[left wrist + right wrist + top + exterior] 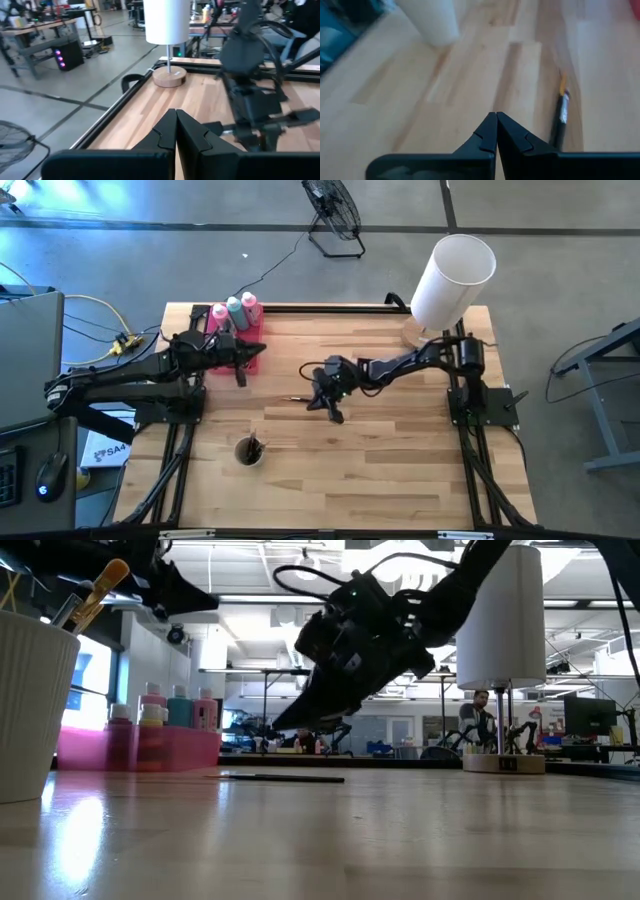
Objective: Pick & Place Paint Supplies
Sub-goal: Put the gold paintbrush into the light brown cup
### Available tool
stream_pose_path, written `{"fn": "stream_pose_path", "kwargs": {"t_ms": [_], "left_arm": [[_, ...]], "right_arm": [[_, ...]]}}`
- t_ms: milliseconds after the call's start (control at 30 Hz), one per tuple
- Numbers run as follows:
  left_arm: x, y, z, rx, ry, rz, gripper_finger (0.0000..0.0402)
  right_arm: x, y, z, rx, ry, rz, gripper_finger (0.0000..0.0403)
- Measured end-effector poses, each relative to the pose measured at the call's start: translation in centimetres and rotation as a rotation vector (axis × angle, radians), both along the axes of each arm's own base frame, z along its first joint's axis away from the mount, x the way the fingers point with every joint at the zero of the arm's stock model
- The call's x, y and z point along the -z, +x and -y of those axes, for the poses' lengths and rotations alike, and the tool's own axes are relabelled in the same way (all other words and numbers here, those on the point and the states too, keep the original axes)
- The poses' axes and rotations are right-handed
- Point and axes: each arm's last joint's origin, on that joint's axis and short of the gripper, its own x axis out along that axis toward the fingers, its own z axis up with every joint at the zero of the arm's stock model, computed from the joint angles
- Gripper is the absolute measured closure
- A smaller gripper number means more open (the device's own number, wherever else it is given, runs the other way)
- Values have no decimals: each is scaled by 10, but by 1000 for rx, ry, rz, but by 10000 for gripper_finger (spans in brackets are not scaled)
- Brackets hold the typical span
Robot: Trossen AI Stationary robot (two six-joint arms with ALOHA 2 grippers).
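Your wooden table [400, 470] is carrying a pink tray [255, 360] at its far left with the squeeze bottles [235, 312] standing in it. You are hovering the right gripper [335, 415], fingers pressed together and empty, just beside a dark-handled brush [561, 117] lying mid-table. Your left gripper [240, 375], also closed on nothing, is hanging over the tray's near edge. A white cup [249, 451] is holding brushes nearer the front.

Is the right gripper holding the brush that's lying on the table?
No, the right gripper is shut and empty, and the brush lies loose on the table beside it.
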Motion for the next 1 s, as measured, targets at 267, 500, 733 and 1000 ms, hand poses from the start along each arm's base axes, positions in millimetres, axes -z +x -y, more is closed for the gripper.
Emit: {"fn": "stream_pose_path", "kwargs": {"t_ms": [267,500,733,1000], "left_arm": [[0,0,-1,-26,-7,3,399],[0,0,-1,-29,-47,19,399],[0,0,-1,-29,-48,18,399],[0,0,-1,-29,-48,18,399]], "right_arm": [[13,2,-5,113,-40,-51,401],[18,0,12,205,1,-102,401],[36,0,10,218,0,-153,401],[45,4,11,275,-21,-153,401]]}}
